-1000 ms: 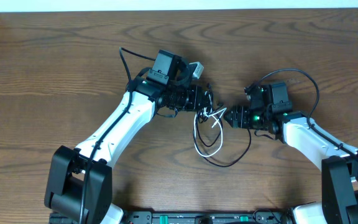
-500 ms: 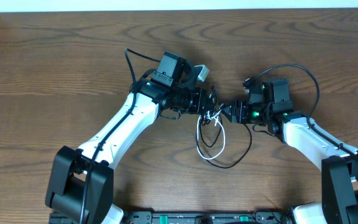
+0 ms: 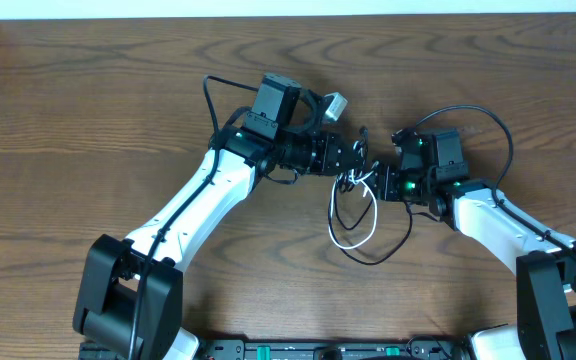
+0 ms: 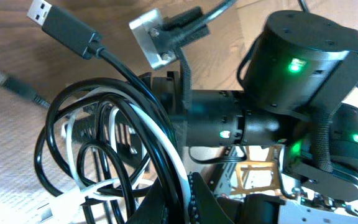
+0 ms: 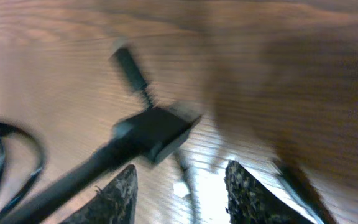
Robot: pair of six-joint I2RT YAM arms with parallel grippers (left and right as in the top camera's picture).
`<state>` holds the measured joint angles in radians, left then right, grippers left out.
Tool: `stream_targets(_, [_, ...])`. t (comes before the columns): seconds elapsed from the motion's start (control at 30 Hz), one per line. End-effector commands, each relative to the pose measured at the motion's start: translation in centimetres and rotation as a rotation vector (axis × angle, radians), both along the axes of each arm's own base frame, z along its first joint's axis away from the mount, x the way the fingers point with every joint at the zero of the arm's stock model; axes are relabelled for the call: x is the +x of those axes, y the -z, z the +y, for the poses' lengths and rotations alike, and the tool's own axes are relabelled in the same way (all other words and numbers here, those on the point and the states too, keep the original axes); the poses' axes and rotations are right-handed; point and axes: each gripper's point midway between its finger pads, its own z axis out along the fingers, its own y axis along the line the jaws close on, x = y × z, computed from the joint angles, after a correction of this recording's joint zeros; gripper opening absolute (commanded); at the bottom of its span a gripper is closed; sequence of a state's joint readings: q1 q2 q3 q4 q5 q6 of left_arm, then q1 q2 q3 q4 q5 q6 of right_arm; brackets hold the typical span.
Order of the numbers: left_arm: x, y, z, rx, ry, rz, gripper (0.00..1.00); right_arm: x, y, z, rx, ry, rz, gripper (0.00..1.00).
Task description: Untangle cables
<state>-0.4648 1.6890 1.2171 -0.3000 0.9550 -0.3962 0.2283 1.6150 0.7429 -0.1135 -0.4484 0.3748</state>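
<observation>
Cables [image 3: 352, 216]: bundle, clenched in left gripper [image 3: 358, 165] jaws, now sits further right, meeting right gripper [image 3: 377, 183], jaws parted; untangling likely just beginning.

My overhead view is sharp and evenly lit. The arms [image 3: 208, 190] cast soft, short shadows on the counter [image 3: 88, 90], and I see no glare. My left wrist view is crisp on the cables [image 4: 104, 143], but a far plug [image 4: 2, 79] goes soft. My right wrist view is smeared with blur, and a bright patch glares at the right end effector [image 5: 180, 171].
</observation>
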Motion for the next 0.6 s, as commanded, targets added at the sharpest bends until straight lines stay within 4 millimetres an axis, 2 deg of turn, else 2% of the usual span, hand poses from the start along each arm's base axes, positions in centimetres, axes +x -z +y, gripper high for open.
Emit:
stream_targets(0.0, [-0.7,-0.7,-0.3,-0.043,0.031,0.025,0.07,0.1,1.9,-2.9,-0.126,0.172,0.062,0.35])
stream_targets(0.1, [-0.6,-0.7,-0.2,-0.043,0.029,0.024,0.08,-0.5,3.0,-5.1,-0.218,0.279,0.115,0.29])
stream_targets(0.23, [-0.2,-0.7,0.3,-0.043,0.014,0.024,0.08,-2.6,4.4,-8.6,-0.373,0.426,0.214,0.29])
stream_targets(0.33, [0.3,-0.7,0.7,-0.043,-0.001,0.023,0.07,-3.7,4.8,-9.7,-0.432,0.451,0.250,0.30])
stream_targets(0.43, [0.6,-0.7,1.1,-0.041,-0.013,0.022,0.07,-3.8,4.8,-9.4,-0.419,0.442,0.258,0.33])
stream_targets(0.5, [0.6,-0.7,1.1,-0.041,-0.014,0.022,0.08,-3.5,4.7,-8.2,-0.359,0.409,0.258,0.38])
stream_targets(0.57, [0.6,-0.7,1.1,-0.040,-0.013,0.021,0.08,-3.0,4.2,-6.1,-0.273,0.299,0.229,0.40])
